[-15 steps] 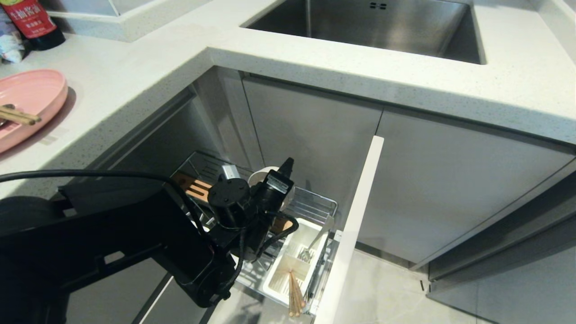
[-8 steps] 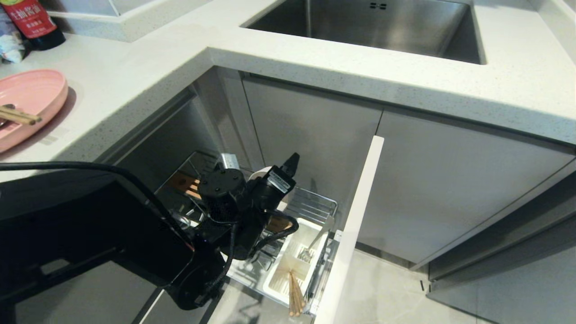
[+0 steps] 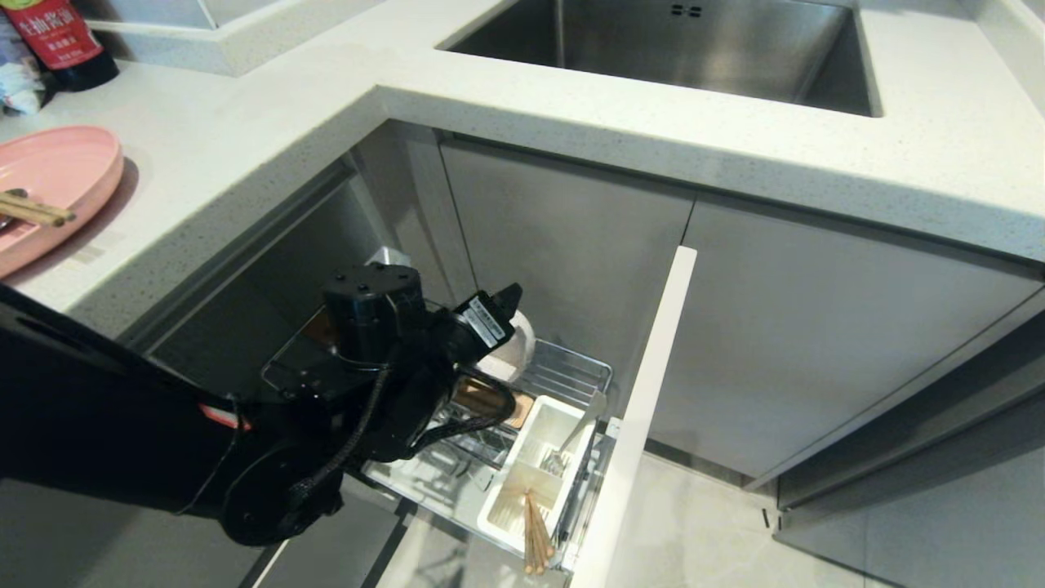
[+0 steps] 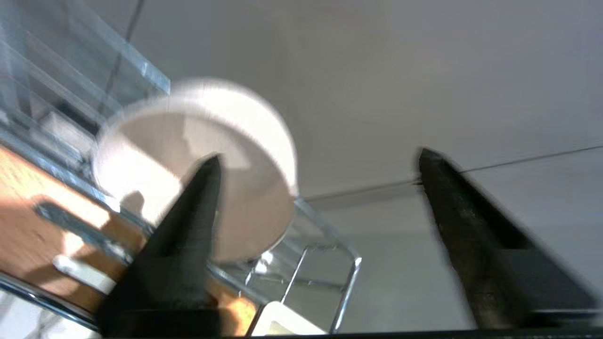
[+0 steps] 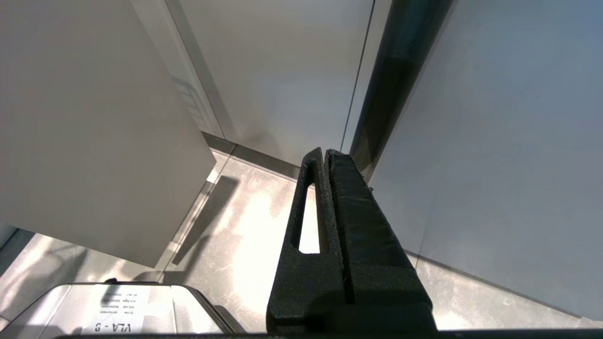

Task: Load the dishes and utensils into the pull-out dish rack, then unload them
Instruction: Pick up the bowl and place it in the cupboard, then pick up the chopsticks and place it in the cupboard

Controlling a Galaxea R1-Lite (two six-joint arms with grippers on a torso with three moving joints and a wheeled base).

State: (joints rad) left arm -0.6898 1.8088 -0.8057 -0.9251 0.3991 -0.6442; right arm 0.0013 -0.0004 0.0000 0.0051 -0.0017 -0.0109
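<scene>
The pull-out dish rack is drawn out below the counter. A small cream-white bowl stands on edge in it, next to the slotted wooden strip. My left gripper hangs just above the bowl, open wide. In the left wrist view the bowl sits behind one finger, not between the two, and the left gripper holds nothing. The pink plate lies on the counter at far left with a pair of chopsticks across it. My right gripper is shut, parked above the floor. The spoon is not clearly visible.
The rack's white utensil box holds a bundle of chopsticks and a steel fork. The pale front panel stands to the right of the rack. A steel sink is set in the counter behind. A red-labelled bottle stands at the far left.
My left arm has lifted and its wrist has rolled. The gripper stays by the bowl, and more of the bowl shows to its right. The right arm has not moved.
</scene>
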